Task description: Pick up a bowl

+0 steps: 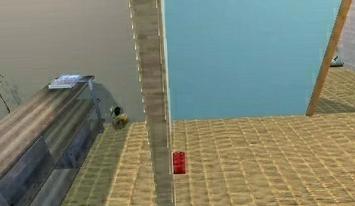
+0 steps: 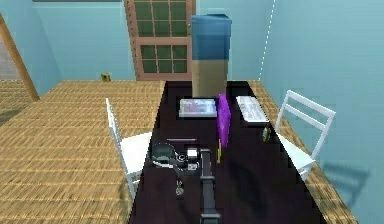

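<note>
Table biggest: long, dark, glossy flat top. Floor around it is tan with a woven-looking grain. Door on the far wall has a brown wood frame and glass panes. Shelf in the forward view is grey, long and low, set along the wall. Box stands upright at the table's far end, blue on top, tan below, square edges. Two white slat-backed chairs are drawn up as for seating: one chair at the arm side view's left, other chair at its right. My arm, a dark square bar, reaches across the tabletop, I judge to get at what sits near the left edge. Slab, flat and pale bluish-white with a dark edge, lies farther out, with a purple thing upright just beside it. My gripper shows against the dark top. A small dark pale-rimmed round shape is right at it, likely the bowl, on the table by the left chair. Cannot tell whether I hold anything or how my fingers are set: fingers and shape run together. Red block, tiny, lies on the floor.
</note>
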You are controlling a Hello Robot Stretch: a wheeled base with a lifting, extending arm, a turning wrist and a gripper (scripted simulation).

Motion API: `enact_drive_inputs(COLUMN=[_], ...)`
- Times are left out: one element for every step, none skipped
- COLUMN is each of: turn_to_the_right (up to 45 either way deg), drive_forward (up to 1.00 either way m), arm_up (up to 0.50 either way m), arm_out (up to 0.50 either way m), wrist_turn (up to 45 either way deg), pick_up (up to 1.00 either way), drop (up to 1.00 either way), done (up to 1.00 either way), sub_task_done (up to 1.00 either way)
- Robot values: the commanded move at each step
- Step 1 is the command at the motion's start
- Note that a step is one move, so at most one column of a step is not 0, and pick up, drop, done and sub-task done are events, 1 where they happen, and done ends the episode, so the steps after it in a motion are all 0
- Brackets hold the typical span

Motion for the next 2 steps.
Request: enact_drive_inputs(turn_to_the_right=[0.0, 0.0], drive_forward=[0.00, 0.00], arm_up=[0.00, 0.10], arm_out=[0.00, 0.00], wrist_turn=[0.0, 0.0], pick_up=[1.00, 0.00], drop=[0.00, 0.00], done=[0.00, 0.00], sub_task_done=[0.00, 0.00])
